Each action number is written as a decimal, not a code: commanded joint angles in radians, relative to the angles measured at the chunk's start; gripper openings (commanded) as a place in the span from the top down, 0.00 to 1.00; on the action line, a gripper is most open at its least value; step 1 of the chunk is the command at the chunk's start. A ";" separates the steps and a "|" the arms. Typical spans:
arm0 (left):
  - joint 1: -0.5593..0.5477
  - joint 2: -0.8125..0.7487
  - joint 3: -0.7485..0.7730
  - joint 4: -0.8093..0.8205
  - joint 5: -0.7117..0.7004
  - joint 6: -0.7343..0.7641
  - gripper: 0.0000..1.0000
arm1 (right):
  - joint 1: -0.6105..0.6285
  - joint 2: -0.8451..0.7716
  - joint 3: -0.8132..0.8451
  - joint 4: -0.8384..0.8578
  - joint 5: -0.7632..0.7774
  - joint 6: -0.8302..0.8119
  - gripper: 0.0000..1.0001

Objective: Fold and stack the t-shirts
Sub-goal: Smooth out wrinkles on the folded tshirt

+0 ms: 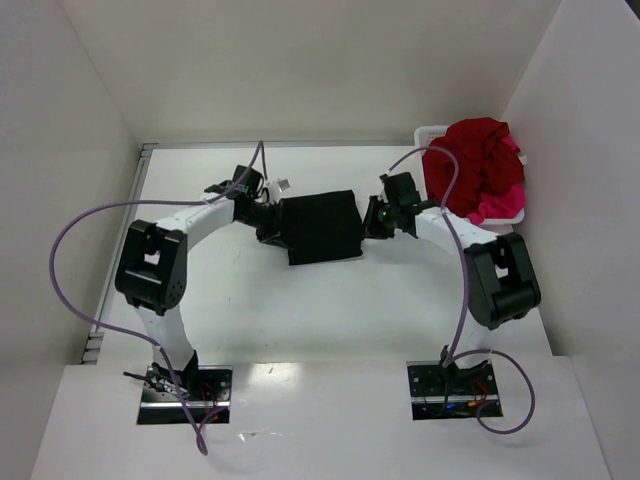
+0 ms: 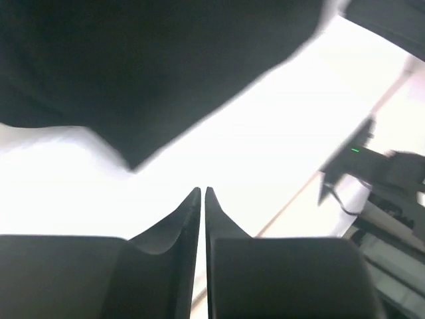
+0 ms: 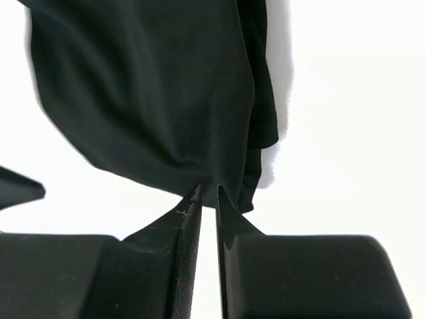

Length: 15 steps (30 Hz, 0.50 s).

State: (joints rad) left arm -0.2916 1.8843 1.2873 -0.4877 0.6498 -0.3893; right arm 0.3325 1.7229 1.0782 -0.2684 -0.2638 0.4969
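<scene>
A black t-shirt [image 1: 320,228] lies folded into a rough rectangle at the middle of the table. My left gripper [image 1: 270,220] is at its left edge. In the left wrist view the shirt [image 2: 133,66] is a little beyond my left gripper [image 2: 202,190], whose jaws are almost together with nothing between them. My right gripper [image 1: 371,218] is at the shirt's right edge. In the right wrist view its tips [image 3: 207,189] are just above the hem of the black t-shirt [image 3: 153,100], slightly apart and holding nothing. A dark red t-shirt [image 1: 480,160] and a pink one [image 1: 500,207] sit bunched in the basket.
The white plastic basket [image 1: 435,132] stands at the back right corner, close behind my right arm. White walls enclose the table on the left, back and right. Purple cables loop from both arms [image 1: 70,250].
</scene>
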 commanded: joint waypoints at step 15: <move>-0.001 0.013 0.299 0.026 -0.541 -0.023 0.44 | -0.039 0.050 0.345 0.002 0.063 -0.029 0.39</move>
State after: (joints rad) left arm -0.2821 1.8820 1.5410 -0.4465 0.3622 -0.4217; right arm 0.2939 1.7344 1.3457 -0.2485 -0.2413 0.5003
